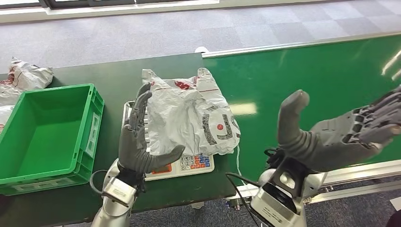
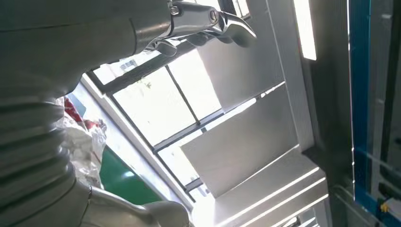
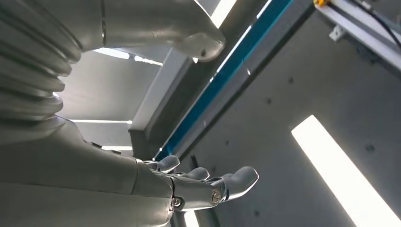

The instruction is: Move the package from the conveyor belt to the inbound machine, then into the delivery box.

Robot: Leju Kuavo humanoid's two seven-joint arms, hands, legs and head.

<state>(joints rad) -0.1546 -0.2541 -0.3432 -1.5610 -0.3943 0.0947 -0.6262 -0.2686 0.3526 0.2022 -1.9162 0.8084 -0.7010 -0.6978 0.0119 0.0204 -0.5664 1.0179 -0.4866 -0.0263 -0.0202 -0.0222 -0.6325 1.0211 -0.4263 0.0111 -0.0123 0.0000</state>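
A crumpled white plastic package [image 1: 194, 113] with red and dark print lies on the white scale-like inbound machine [image 1: 187, 166], whose coloured keypad shows at its near edge. My left hand [image 1: 141, 137] stands upright just left of the package, fingers spread, holding nothing; a bit of the package [image 2: 78, 137] shows past it in the left wrist view. My right hand [image 1: 340, 132] hovers palm up over the green conveyor belt [image 1: 307, 75], to the right of the package, fingers apart and empty. The wrist views look up at the ceiling past the left hand [image 2: 42, 113] and the right hand [image 3: 94, 179].
An empty green delivery box [image 1: 47, 135] stands at the left on the dark table. More white bagged packages [image 1: 21, 78] lie behind it. The belt's metal rail [image 1: 350, 177] runs along the near right side. Grey carpet lies beyond the table.
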